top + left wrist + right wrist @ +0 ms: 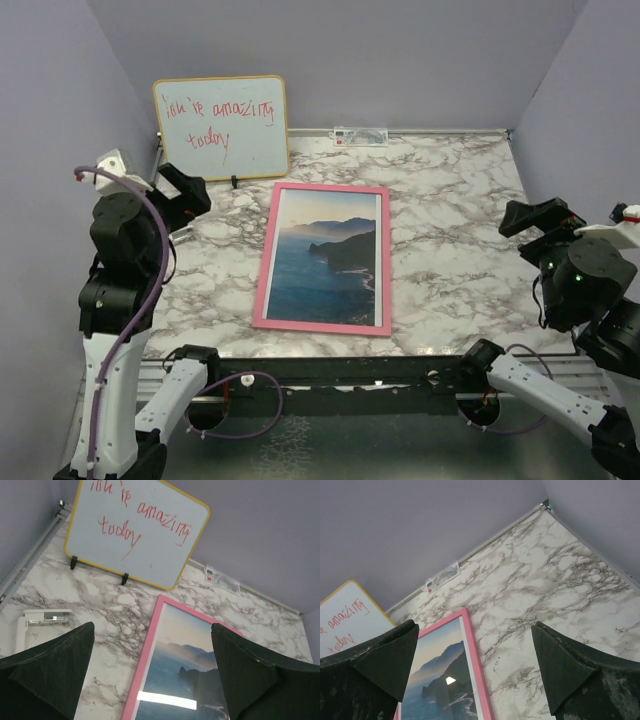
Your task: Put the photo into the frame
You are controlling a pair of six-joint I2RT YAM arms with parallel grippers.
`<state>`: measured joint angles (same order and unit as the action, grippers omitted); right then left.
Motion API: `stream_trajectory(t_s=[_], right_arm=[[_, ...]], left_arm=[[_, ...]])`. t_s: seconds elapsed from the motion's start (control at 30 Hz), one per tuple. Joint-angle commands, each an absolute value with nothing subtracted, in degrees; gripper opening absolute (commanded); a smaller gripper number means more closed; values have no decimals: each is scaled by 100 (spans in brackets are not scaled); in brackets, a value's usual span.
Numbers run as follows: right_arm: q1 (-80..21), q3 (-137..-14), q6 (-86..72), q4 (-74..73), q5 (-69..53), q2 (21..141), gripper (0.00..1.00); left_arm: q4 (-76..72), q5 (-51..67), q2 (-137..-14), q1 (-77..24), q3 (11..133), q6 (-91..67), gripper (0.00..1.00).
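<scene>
Left gripper point(188, 190): fingers spread wide, holding nothing; your right gripper point(530, 215) likewise. Item: the photo point(325, 255), blue sea coast, dark mountains, peach sky, sitting inside the frame point(263, 270) (pink border on all four sides). You will find it lying flat at the centre of the marble table point(450, 250), long axis 12 to 6 o'clock, sky end at 12, leaning slightly toward 1. Whiteboard point(220, 125) stands at its 11 o'clock.

It was a robot lab cell: lilac walls point(400, 60) boxed in a marble-patterned table point(450, 250), the left arm point(120, 270) and right arm point(585, 290) mounted at its near edge.
</scene>
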<state>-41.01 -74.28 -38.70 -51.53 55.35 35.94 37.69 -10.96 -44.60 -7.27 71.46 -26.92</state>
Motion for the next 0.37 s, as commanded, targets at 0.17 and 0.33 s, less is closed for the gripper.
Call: stream_trajectory(t_s=[0.17, 0.33], right_arm=[[-4069, -7807, -3762, -5775, 5772, 3170, 100], [-4077, -7855, -3908, -5949, 5582, 3121, 100]], left_arm=[[5147, -1651, -4132, -739, 8352, -2600, 99], [5431, -1381, -4148, -730, 8674, -2802, 99]])
